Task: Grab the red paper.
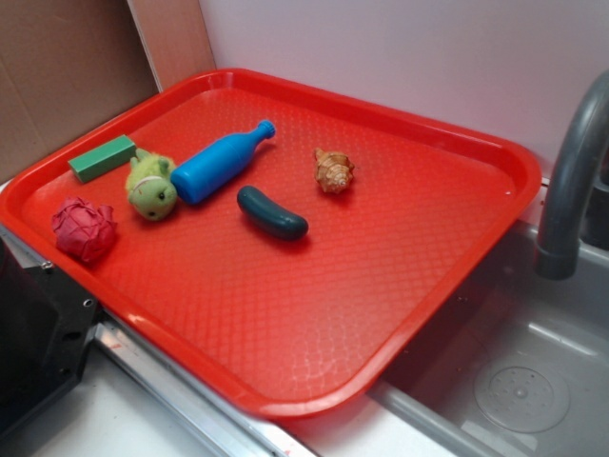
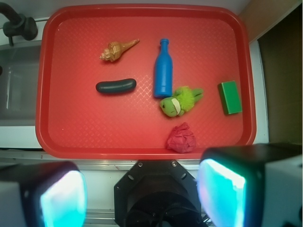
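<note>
Crumpled crimson paper ball waits on the tray, gripper apart above.

Exterior view: the wrinkled red paper ball (image 1: pixel 84 228) lies near the red plastic tray's (image 1: pixel 400 314) left corner, beside the fuzzy green plush animal (image 1: pixel 152 188).
Wrist view: paper ball (image 2: pixel 182 138) near the tray's (image 2: pixel 85 137) bottom edge; gripper (image 2: pixel 142 194) fingers spread wide, holding nothing.

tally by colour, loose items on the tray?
Red: 1, red paper
Green: 2, plush animal, block
Blue: 1, bottle
Dark teal: 1, pickle-shaped piece
Tan: 1, shell
Total: 6
</note>
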You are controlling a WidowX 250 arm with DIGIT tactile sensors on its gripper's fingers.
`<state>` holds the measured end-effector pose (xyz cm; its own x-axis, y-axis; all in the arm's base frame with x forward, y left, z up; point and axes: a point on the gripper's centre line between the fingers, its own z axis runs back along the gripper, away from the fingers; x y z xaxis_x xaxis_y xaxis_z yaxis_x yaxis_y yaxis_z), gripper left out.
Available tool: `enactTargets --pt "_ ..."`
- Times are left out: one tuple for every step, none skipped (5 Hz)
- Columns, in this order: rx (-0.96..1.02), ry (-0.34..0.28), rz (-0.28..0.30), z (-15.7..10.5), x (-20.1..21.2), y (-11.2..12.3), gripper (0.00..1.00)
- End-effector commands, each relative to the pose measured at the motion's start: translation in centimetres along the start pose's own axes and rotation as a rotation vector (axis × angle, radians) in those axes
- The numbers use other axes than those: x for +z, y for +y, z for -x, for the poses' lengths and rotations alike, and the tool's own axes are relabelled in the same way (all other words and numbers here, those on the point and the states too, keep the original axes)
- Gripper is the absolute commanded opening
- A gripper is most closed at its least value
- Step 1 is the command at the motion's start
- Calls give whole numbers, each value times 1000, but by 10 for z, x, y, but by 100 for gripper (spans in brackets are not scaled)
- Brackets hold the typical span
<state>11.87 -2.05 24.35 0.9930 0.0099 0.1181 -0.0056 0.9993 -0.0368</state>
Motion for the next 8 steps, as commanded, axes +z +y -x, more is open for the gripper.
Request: enactTargets --pt "0 0 0 0 0 0 100" --pt "39 56 -23 7 -48 29 100" --pt "17 100 -45 14 -83 42 100" --pt "-44 92 3 7 -134 55 100" --pt "-122 166 -44 -3 -186 57 100" --pt "-114 135 -18 9 -216 63 100" --pt "-161 212 7 19 -219 59 100" --pt "-199 232 -53 22 -209 54 100"
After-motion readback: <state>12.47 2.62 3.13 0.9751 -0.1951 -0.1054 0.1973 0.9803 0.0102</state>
